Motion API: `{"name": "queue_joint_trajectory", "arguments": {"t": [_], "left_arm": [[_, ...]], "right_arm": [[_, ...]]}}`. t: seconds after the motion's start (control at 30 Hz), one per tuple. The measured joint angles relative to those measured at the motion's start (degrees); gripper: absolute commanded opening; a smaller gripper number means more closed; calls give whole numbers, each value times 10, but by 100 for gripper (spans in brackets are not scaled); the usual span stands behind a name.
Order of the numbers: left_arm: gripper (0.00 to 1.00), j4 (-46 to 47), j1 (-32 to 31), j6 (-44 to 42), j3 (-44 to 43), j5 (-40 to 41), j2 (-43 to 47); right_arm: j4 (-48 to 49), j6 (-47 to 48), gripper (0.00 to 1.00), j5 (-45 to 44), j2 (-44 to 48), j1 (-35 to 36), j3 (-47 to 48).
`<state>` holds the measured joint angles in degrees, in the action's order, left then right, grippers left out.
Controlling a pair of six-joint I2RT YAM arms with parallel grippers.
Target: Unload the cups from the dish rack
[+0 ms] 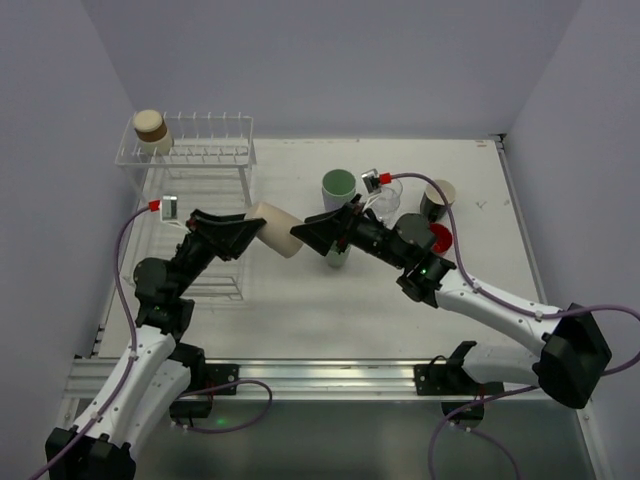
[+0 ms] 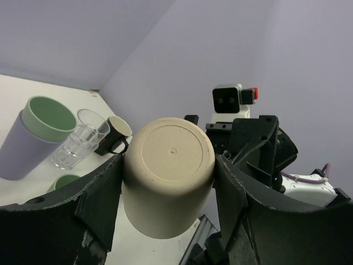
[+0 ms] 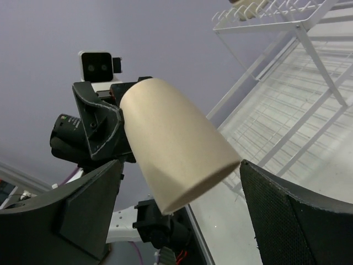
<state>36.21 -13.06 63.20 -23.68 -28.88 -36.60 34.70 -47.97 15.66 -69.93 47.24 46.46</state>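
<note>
Our left hand (image 1: 247, 230) grips one smooth, matte, tapered beige cup (image 1: 278, 230); our right hand (image 1: 300, 235) spreads wide around its end. One tan cup (image 1: 152, 127) tops the wire rack (image 1: 215, 165).

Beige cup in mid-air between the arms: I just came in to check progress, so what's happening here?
The left claw grips the beige cup sideways above the table, pointing it at the right claw, which is open around its far end. It looks like a handover. One tan cup sits on the raised shelf of the dish rack; a green cup, a clear glass and a black cup stand on the table.
</note>
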Motion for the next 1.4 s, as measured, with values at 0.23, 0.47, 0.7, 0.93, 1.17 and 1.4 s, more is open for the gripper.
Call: {"name": "queue_joint_trajectory", "arguments": {"t": [0.23,0.47,0.7,0.93,1.17,1.4], "left_arm": [[0,-17,-1,-17,0,32,23],[0,2,-20,-7,0,35,0],[20,9,-54,-7,2,40,-10],[97,-16,-63,-36,16,42,19],[100,-315,-65,-222,-97,118,76],[100,-462,-65,-359,-135,212,153]], "right_arm": [[8,-3,89,-45,86,2,-73],[44,-26,79,-1,46,29,-71],[70,-41,65,34,-1,34,-30],[13,-1,12,-17,3,33,12],[-261,136,4,-95,31,32,114],[-525,263,0,-180,4,17,268]]}}
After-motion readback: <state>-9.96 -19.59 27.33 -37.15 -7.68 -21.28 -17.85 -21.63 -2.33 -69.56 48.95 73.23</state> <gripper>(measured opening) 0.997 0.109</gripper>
